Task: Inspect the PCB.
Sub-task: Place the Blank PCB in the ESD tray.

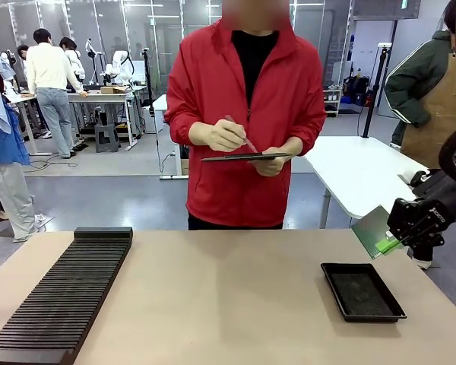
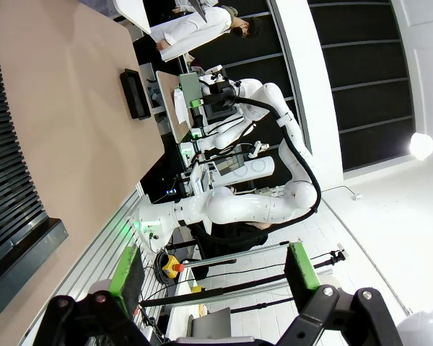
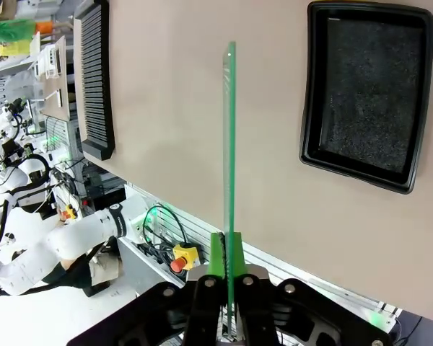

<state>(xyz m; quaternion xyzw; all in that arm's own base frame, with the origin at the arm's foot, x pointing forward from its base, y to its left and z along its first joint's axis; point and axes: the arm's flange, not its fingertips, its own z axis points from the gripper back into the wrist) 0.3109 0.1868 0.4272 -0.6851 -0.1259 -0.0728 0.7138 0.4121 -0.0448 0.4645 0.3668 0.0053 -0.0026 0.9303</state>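
The PCB [image 1: 373, 230], a thin green board, hangs in the air at the table's right edge, held by one end with my right gripper [image 1: 392, 242] shut on it. In the right wrist view the PCB [image 3: 229, 137] stands edge-on, rising from between the closed green pads of the right gripper [image 3: 228, 254]. My left gripper [image 2: 213, 272] is open, with nothing between its green-padded fingers [image 2: 127, 277]. From the left wrist view the PCB [image 2: 188, 96] appears far off in the other arm's grip.
A shallow black tray [image 1: 362, 291] lies on the tan table [image 1: 228, 296] just below and left of the PCB. A long black slotted rack [image 1: 61, 298] runs along the left side. Across the table a person in a red jacket holds a dark tablet [image 1: 247, 157] and a stylus.
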